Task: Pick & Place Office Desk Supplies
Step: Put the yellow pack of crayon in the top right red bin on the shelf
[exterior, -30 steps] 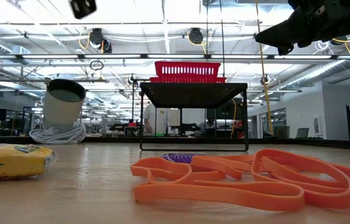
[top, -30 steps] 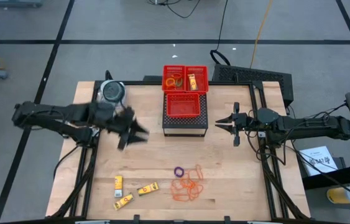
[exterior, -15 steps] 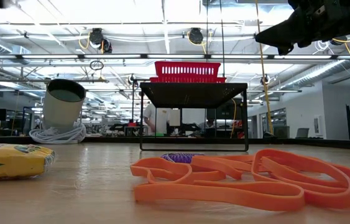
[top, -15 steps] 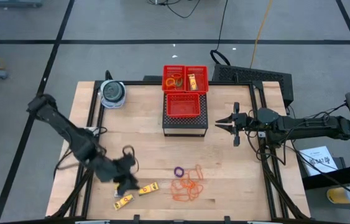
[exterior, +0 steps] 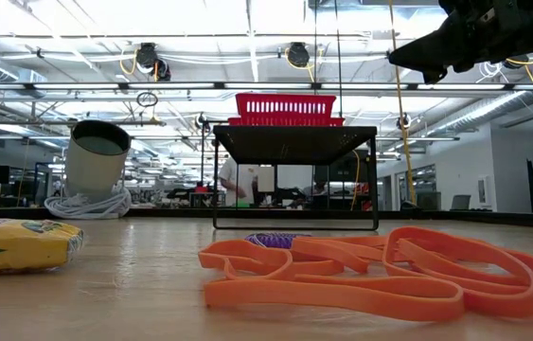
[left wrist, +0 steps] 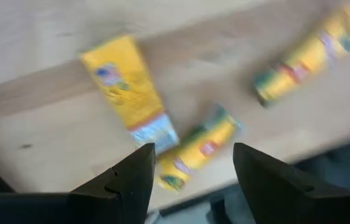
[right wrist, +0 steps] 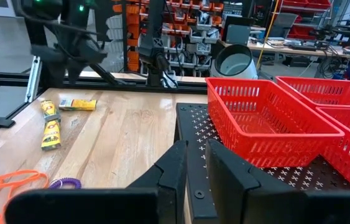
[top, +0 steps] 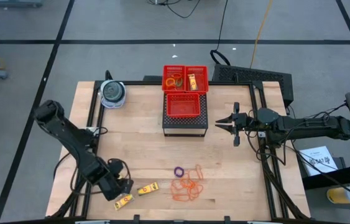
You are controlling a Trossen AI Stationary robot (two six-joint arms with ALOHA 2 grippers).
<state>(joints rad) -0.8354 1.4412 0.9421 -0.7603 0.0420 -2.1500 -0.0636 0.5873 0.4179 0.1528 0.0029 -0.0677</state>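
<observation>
Your left gripper [top: 122, 186] hangs low over the near left part of the wooden worktop [top: 143, 146], its fingers [left wrist: 131, 180] spread apart with nothing between them. Directly beneath it lie three yellow packets [left wrist: 127, 93]: one flat and wide, two narrower ones [left wrist: 196, 147] beside it, none touching the fingers. From above, two of those packets [top: 148, 187] show just beside the gripper, near the front edge.

Your right gripper [top: 219, 124] waits above the right side of the worktop, level with a black perforated stand [top: 185, 126]. Its fingers [right wrist: 178, 168] sit nearly together, only a thin gap between them, holding nothing.

A pile of orange rubber bands [top: 187, 186] lies near the front middle, with a purple ring [top: 178, 171] just beside it. Red mesh baskets [top: 186, 79] sit on and behind the stand; the two far compartments hold rings and a yellow packet. A round grey container [top: 112, 93] stands at the far left corner.
</observation>
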